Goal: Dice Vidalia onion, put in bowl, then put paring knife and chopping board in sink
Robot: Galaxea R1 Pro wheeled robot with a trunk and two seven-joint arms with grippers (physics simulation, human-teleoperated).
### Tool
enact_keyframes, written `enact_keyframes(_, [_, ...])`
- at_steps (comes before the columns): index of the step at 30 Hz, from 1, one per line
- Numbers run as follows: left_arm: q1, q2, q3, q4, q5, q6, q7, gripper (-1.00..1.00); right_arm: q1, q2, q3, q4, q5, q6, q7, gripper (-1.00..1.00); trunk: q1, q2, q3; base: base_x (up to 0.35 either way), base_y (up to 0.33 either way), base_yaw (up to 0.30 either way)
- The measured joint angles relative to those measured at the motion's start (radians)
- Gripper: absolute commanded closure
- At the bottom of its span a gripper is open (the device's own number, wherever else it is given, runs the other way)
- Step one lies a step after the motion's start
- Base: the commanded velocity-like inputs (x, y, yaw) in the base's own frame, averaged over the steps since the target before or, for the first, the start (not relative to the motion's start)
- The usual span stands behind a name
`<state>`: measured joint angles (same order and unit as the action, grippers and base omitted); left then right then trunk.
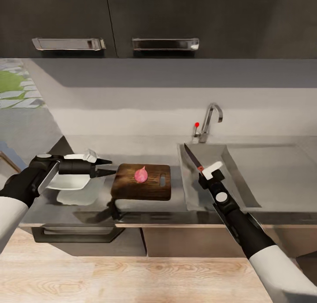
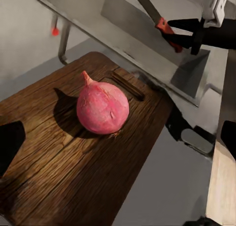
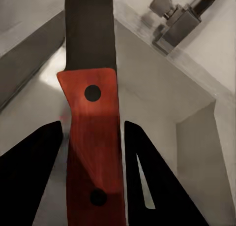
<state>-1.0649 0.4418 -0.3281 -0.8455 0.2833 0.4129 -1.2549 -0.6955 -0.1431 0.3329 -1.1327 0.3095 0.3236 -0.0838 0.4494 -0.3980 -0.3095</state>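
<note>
The pink onion [image 1: 141, 174] sits whole on the brown chopping board [image 1: 132, 190], near the slot handle; the left wrist view shows the onion [image 2: 102, 108] and the board [image 2: 69, 162] close up. My left gripper [image 1: 112, 167] is open, level with the board's left edge and pointing at the onion. The white bowl [image 1: 70, 184] lies under my left wrist. My right gripper [image 1: 203, 170] is shut on the paring knife [image 1: 193, 157] above the sink [image 1: 207, 193]. In the right wrist view the knife's red handle [image 3: 91, 132] sits between the black fingers [image 3: 142, 177], its dark blade pointing away.
A chrome tap [image 1: 210, 118] with a red knob [image 1: 197, 124] stands behind the sink, and a flat drainer [image 1: 277, 171] stretches to the right. The grey countertop [image 1: 176, 204] runs along the wall under dark upper cabinets [image 1: 158, 21]. Wooden floor [image 1: 132, 276] lies in front.
</note>
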Motion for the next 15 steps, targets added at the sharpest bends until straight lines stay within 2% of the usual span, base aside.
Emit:
enact_keyframes(3, [-0.017,0.017,0.014,-0.005,0.011,0.003,0.016,-1.00,-0.004,-0.017,-0.017,-0.006,0.017,0.001,-0.008,1.00,-0.002,0.000,0.000,0.000,0.000,0.000])
enact_keyframes(8, [-0.016,0.014,0.021,-0.011,0.013,0.003,0.017,-1.00,-0.004,-0.039,-0.015,-0.012,0.022,-0.001,-0.014,1.00,0.000,0.000,0.000,0.000,0.000,0.000])
enact_keyframes(15, [-0.008,0.004,0.060,-0.050,0.020,0.030,0.012,-1.00,-0.003,-0.078,0.020,-0.051,0.062,-0.016,-0.053,1.00,0.000,0.000,0.000,0.000,0.000,0.000])
